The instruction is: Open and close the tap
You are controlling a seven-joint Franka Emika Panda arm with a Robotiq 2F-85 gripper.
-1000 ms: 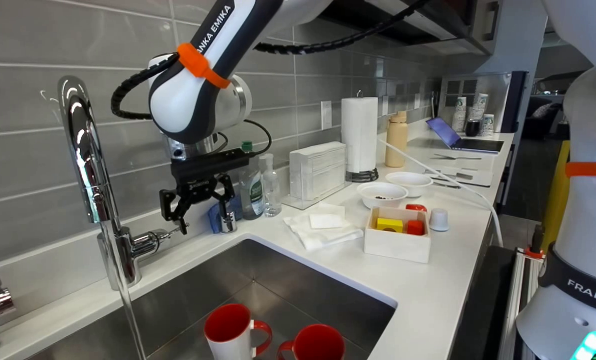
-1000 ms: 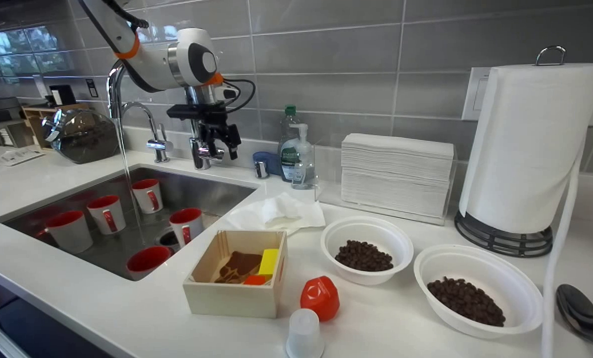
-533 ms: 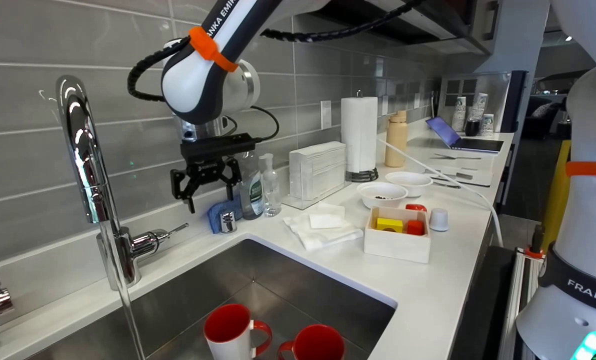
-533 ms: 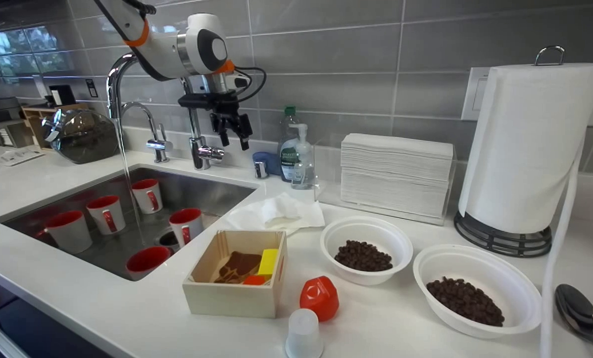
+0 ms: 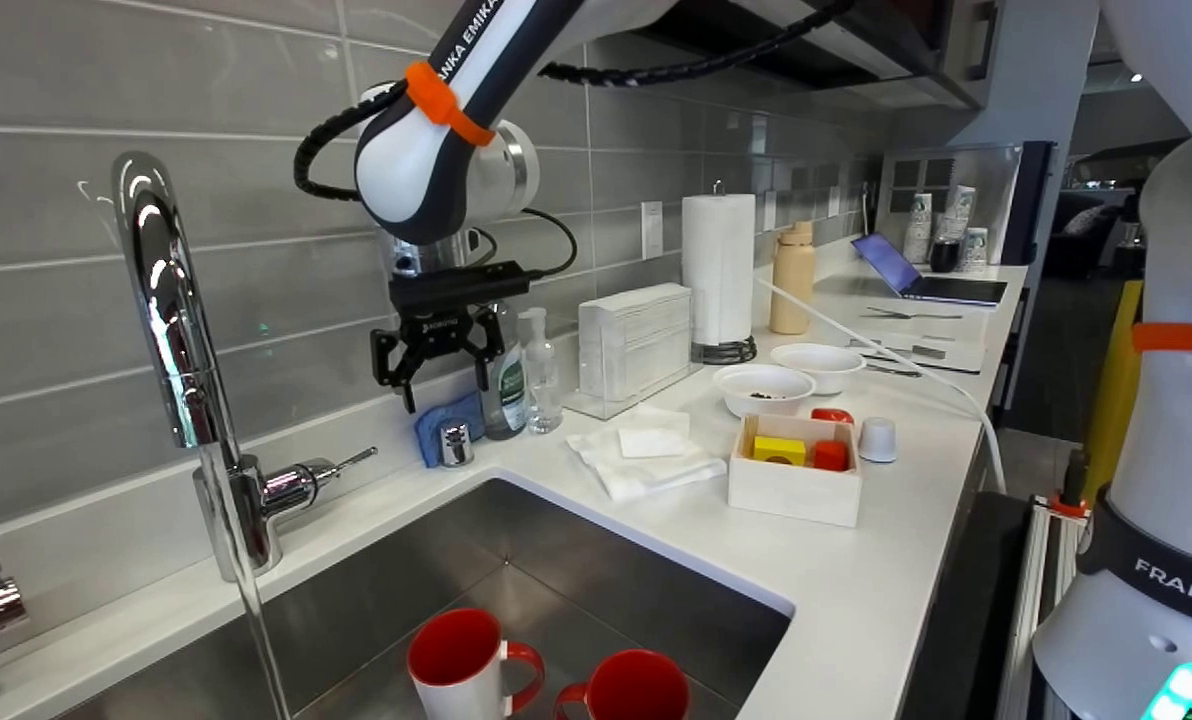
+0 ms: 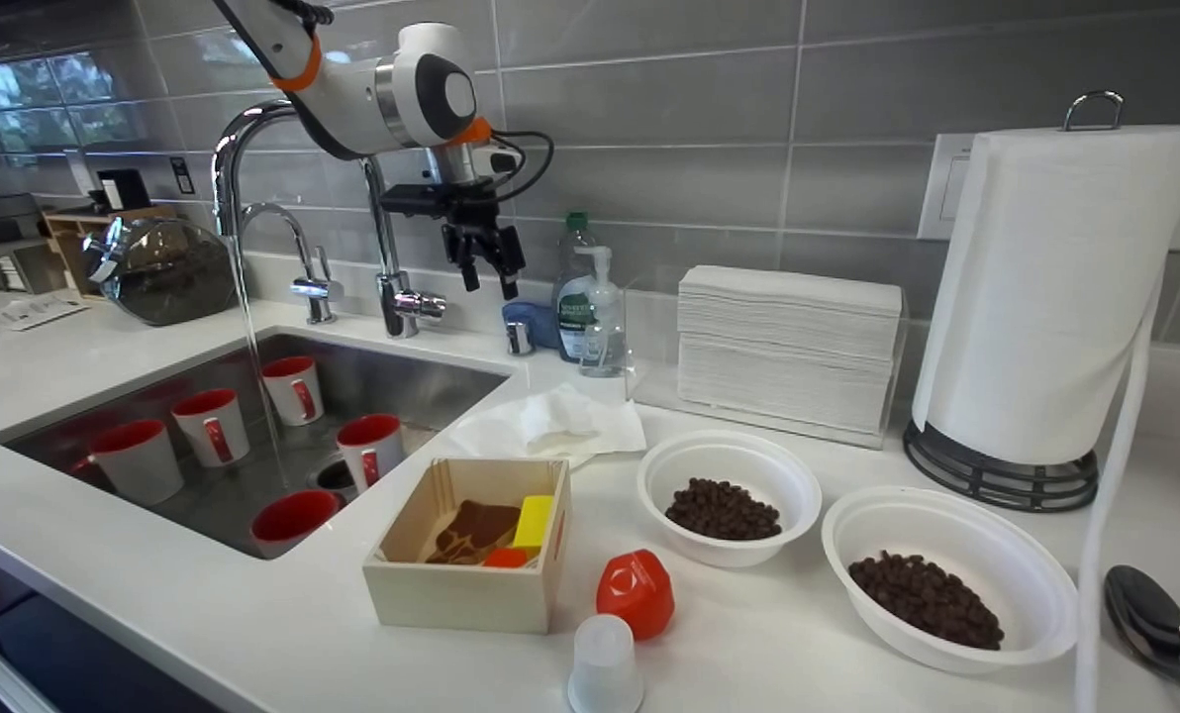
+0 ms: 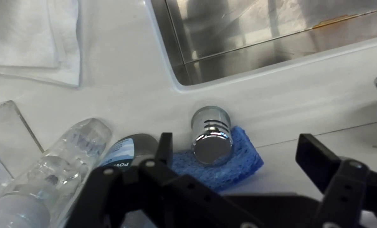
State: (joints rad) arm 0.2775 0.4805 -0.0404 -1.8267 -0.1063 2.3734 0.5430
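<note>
The tap (image 5: 178,345) stands behind the sink (image 5: 636,588), water (image 5: 249,590) pouring from its spout (image 5: 194,410) into it, so the opening half looks done; closing is left; the gripper (image 5: 446,396) hangs apart from the lever (image 5: 351,462), fingers (image 7: 316,158) spread and holding nothing; it must presumably reach that lever to finish.

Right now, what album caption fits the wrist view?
Open black end effector above white countertop, near slotted chrome cylinder, porous blue sponge and steel sink.

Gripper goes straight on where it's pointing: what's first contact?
Probably the slotted chrome cap, perhaps the blue sponge behind it. In the wrist view the open gripper frames both; depth is unclear.
</note>
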